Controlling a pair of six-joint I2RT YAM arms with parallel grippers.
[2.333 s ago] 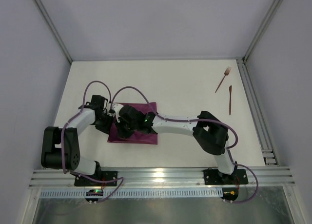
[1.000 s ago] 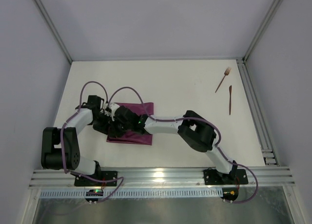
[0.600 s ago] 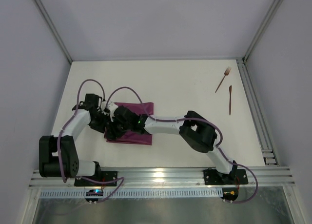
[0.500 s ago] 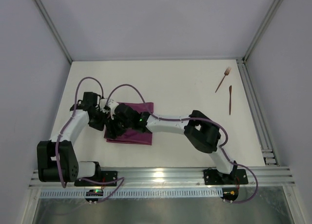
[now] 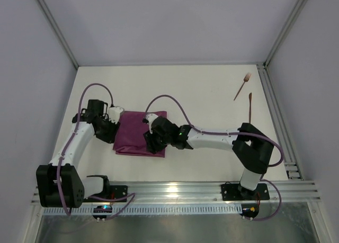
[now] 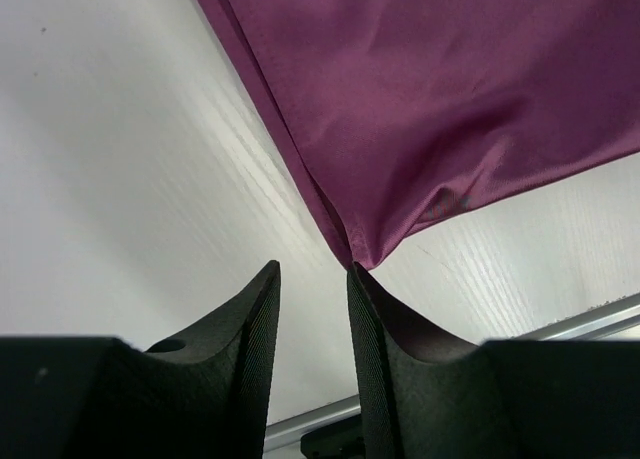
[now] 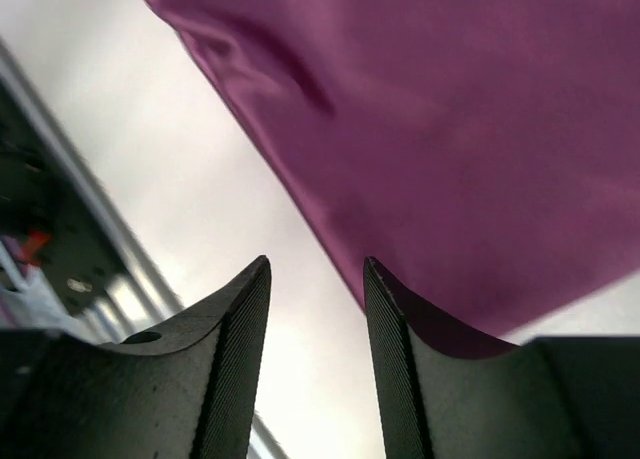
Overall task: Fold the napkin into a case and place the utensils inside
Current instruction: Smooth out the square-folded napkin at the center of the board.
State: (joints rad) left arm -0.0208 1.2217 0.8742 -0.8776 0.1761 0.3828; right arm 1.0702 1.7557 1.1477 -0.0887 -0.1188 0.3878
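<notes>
Both sets have just let go: left fingers (image 6: pixel 258 329) narrowly parted, right fingers (image 7: pixel 236 349) wider, nothing held. Napkin (image 5: pixel 132 133) lies folded at 9 o'clock on the desk (image 5: pixel 201 95). Your fold looks set; fork (image 5: pixel 242 85) and knife (image 5: pixel 250 108) wait at 2 o'clock.

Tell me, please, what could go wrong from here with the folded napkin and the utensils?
1. A corner of the napkin lies right at the tip of the left fingers; pulling away could catch it and open the fold.
2. The napkin edge runs beside the right fingers; a low move might drag the layers.
3. The fork and knife lie far away, near the right rail; gripping such slim pieces there may fail.
</notes>
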